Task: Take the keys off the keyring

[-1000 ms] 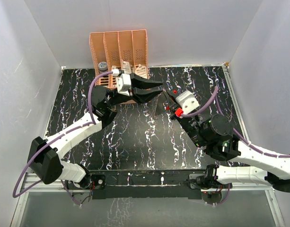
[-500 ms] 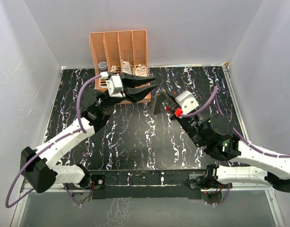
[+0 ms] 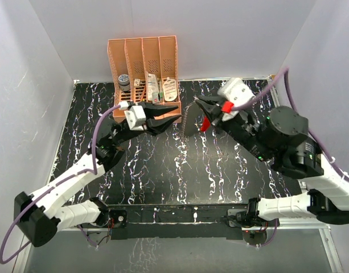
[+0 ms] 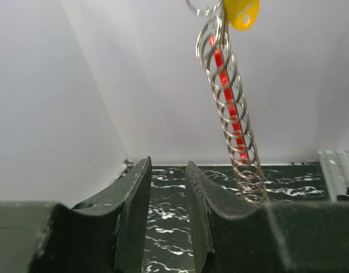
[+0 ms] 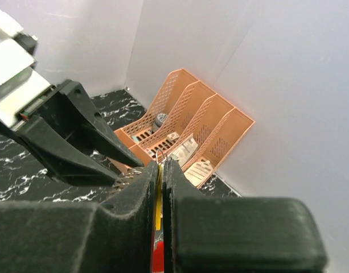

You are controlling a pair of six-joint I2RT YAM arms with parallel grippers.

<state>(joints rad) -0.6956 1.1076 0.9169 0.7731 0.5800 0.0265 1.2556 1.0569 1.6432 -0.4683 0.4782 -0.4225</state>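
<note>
Orange rack (image 3: 134, 48) just beyond left gripper (image 3: 177, 112)

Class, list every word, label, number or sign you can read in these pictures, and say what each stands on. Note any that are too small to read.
No text can be read in any view.
Print on the packets in the rack: too small to read.
Marks on the oval item in the rack: too blurred to read.
On the key and the keyring: no print shows.
</note>
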